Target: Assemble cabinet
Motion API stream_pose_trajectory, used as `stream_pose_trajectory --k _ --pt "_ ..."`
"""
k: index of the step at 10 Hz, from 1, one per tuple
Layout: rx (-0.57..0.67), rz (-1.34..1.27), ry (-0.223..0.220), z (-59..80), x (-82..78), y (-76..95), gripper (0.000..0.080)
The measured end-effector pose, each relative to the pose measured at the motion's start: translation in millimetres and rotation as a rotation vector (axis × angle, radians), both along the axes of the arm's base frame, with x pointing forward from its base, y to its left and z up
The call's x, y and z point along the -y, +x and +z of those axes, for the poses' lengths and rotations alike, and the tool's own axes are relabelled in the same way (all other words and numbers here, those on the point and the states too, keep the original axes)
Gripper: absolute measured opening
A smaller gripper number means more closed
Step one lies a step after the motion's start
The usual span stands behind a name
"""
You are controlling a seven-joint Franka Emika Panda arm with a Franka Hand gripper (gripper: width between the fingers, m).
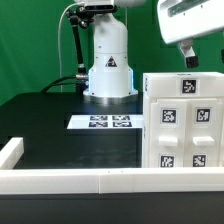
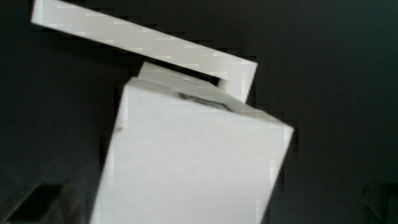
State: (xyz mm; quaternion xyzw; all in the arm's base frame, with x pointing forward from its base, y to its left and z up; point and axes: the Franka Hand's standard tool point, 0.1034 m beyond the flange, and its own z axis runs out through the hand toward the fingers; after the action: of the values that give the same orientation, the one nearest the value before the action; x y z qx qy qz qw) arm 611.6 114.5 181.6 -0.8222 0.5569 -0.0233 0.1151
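Observation:
The cabinet is a large white box standing on the black table at the exterior view's right, with several square tag markers on its front face. My gripper hangs just above its top, near the back edge. In the wrist view the cabinet fills the middle as a tall white block, and a tag shows on its far end. My gripper is open, with the dark fingertips faint at the frame's lower corners, apart from the block. It holds nothing.
The marker board lies flat on the table before the robot base. A low white border rail runs along the front and the exterior view's left. A white rail strip shows beyond the cabinet in the wrist view.

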Motion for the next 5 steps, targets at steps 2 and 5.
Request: stream_pose_trajectory --k 2,5 --pt "0.027 0.166 -0.029 -0.7 0.2 -0.1 0.0796" --pt "0.092 0.527 -0.093 0.7 3.5 1.5 0.0796"
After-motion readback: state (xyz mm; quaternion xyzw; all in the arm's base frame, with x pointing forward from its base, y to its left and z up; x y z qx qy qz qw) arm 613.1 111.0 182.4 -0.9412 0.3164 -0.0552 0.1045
